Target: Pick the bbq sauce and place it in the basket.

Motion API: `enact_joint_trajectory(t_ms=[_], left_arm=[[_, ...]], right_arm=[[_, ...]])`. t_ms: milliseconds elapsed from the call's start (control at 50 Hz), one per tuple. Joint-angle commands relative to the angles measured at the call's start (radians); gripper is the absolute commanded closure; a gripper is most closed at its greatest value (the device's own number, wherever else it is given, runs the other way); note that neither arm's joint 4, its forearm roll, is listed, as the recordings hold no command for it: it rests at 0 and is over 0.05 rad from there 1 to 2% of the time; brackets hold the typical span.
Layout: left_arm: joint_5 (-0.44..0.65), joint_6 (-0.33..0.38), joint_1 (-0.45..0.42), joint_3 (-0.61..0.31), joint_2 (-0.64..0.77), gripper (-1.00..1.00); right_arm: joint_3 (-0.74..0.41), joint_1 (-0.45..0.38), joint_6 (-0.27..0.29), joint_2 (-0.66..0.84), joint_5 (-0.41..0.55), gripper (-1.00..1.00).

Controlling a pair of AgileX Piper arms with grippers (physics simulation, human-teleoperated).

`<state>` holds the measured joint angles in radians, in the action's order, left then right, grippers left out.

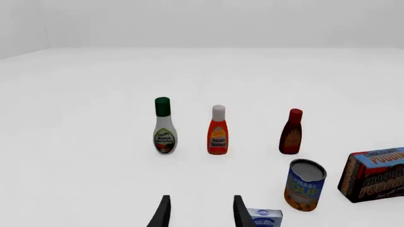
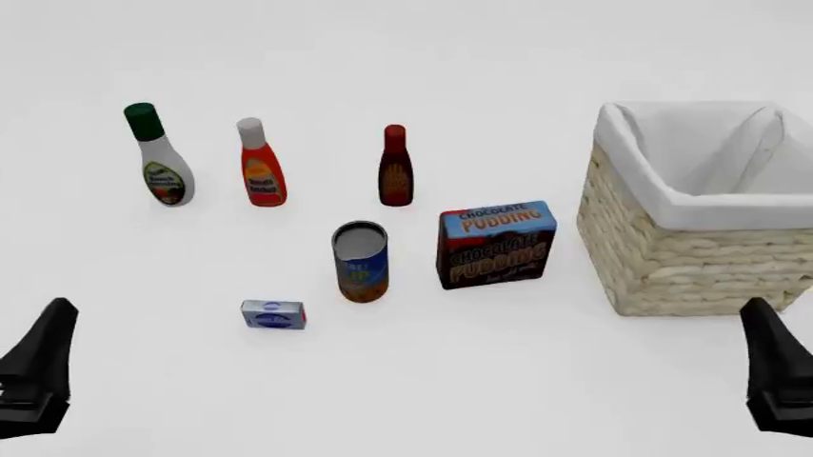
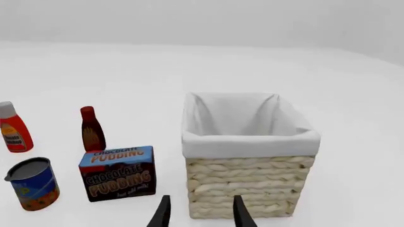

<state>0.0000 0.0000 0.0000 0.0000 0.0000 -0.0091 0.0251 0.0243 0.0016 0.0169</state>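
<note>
The bbq sauce (image 2: 395, 168) is a slim dark reddish-brown bottle with a red cap, standing upright behind the pudding box; it also shows as bbq sauce (image 1: 291, 132) and bbq sauce (image 3: 92, 129). The wicker basket (image 2: 661, 257) with white lining stands at the right, also seen as basket (image 3: 252, 182). My left gripper (image 1: 199, 213) is open with nothing between its fingers, at the near left (image 2: 38, 367). My right gripper (image 3: 199, 213) is open and bare, at the near right (image 2: 778, 367), just before the basket.
A white bottle with green cap (image 2: 159, 157) and an orange-red bottle with white cap (image 2: 259, 164) stand left of the sauce. A blue can (image 2: 361, 261), a chocolate pudding box (image 2: 497, 244) and a small blue-white box (image 2: 273, 314) sit nearer.
</note>
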Motion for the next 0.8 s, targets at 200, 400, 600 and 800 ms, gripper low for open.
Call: enact_joint_trajectory(t_ms=[200, 400, 600, 800], left_arm=[[0.000, 0.000, 0.000, 0.000, 0.000, -1.00], [0.000, 0.000, 0.000, 0.000, 0.000, -1.00], [0.000, 0.000, 0.000, 0.000, 0.000, -1.00], [0.000, 0.000, 0.000, 0.000, 0.000, -1.00]], right_arm=[[0.006, -0.028, -0.025, 0.009, -0.017, -1.00], [0.006, -0.029, -0.008, 0.011, -0.017, -1.00], [-0.094, -0.052, 0.017, 0.032, 0.045, -1.00], [-0.259, -0.061, 0.029, 0.153, 0.094, -1.00]])
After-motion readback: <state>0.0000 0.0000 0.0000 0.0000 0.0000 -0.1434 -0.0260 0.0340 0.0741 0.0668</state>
